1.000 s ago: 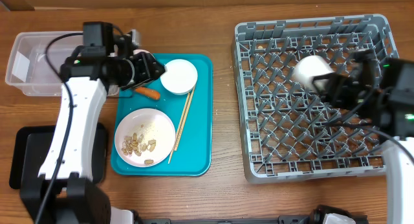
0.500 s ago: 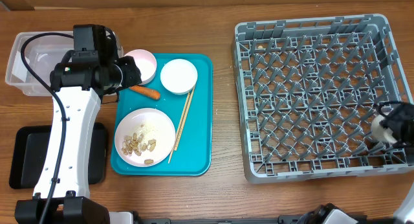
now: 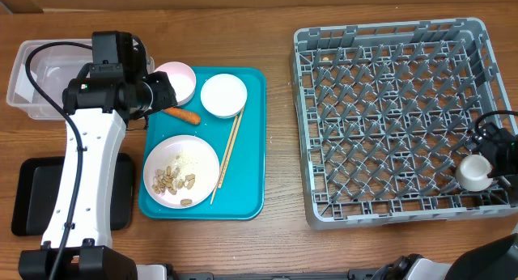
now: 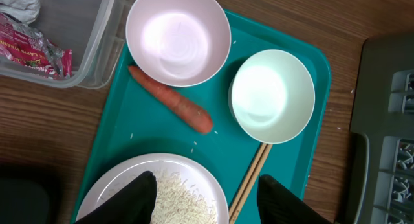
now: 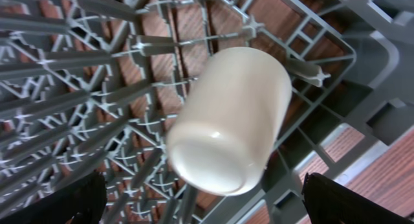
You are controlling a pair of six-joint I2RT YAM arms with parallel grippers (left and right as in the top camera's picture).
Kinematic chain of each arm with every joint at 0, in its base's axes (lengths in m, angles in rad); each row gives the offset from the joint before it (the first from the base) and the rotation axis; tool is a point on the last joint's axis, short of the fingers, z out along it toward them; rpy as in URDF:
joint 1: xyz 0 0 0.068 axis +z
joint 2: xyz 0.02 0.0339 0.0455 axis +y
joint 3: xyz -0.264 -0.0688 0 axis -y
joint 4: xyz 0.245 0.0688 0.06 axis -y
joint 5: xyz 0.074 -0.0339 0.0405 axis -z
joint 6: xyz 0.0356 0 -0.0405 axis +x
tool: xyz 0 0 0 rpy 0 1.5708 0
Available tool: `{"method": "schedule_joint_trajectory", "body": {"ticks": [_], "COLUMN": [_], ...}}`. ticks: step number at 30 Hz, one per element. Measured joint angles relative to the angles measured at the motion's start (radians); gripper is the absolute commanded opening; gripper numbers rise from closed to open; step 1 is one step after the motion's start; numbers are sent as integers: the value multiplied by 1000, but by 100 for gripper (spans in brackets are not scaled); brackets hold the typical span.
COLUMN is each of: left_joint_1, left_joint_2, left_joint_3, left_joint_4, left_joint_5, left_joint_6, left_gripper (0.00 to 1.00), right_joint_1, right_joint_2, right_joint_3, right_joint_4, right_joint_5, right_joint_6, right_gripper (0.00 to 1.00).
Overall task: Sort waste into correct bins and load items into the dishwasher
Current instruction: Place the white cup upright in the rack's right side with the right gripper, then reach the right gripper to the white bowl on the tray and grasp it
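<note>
**While the cup sits in the rack, both tools are empty**

Since the right arm is mostly cut off at the overhead's edge, the wrist view tells more. The right tool [image 5: 202, 188] has its fingers spread wide in the bottom corners, with nothing clamped. The cup [image 5: 229, 120] lies tilted in a corner cell of the rack [image 3: 388, 118], closed-looking end toward the camera. From above that's the near-right corner. Can't tell if a finger touches it.

The left tool [image 4: 206, 185] is spread too and holds nothing, hovering beside the pinkish bowl on the teal tray [image 4: 123, 127]. The plate is cropped there and only rice [image 4: 181, 198] shows; the peanuts [image 3: 171, 181] are visible only from above. The carrot [image 4: 171, 107] lies between the plate and the pinkish bowl [image 4: 178, 36], one end right at its rim. The white bowl [image 4: 272, 94] sits just beside it, and the chopsticks [image 4: 249, 185] run out of frame.

The tub [image 4: 97, 49] holds the wrapper [image 4: 32, 46] and the scrap [image 4: 19, 4], both cropped. The black tray [image 3: 28, 199] on the desk [image 3: 279, 150] is half hidden under the left arm.
</note>
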Motion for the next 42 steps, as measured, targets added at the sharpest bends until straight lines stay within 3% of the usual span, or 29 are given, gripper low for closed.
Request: {"method": "schedule_joint_trajectory", "body": {"ticks": [6,12,18,22,25,29,31,35,38,42], "left_joint_1": [0,0,0,0,-3,-10,-10,-10,-7,19], "left_joint_2": [0,0,0,0,0,0,0,0,0,-2], "left_joint_3": [0,0,0,0,0,0,0,0,0,0], "left_joint_4": [0,-5,-22,-29,-24,-30,-55,-119,-145,-157], "left_joint_5": [0,0,-12,-23,-33,-59,-70,-106,-138,-171], "left_joint_6": [0,0,3,6,32,59,60,60,60,67], "left_gripper": [53,53,54,53,59,61,62,60,60,61], "right_joint_1": [0,0,73,287,467,725,806,955,1040,1126], "right_joint_2": [-27,-60,-68,-107,-127,-127,-124,-91,-18,121], "right_joint_3": [66,69,69,69,71,71,73,78,83,125], "right_joint_4": [-11,-38,-34,32,113,328,455,661,728,692], "right_joint_5": [-79,-215,-382,-435,-454,-496,-521,-483,-430,-357], "right_joint_6": [0,-44,-141,-184,-193,-197,-191,-87,-28,6], "right_gripper": [100,90,100,100,100,98,90,90,94,96]}}
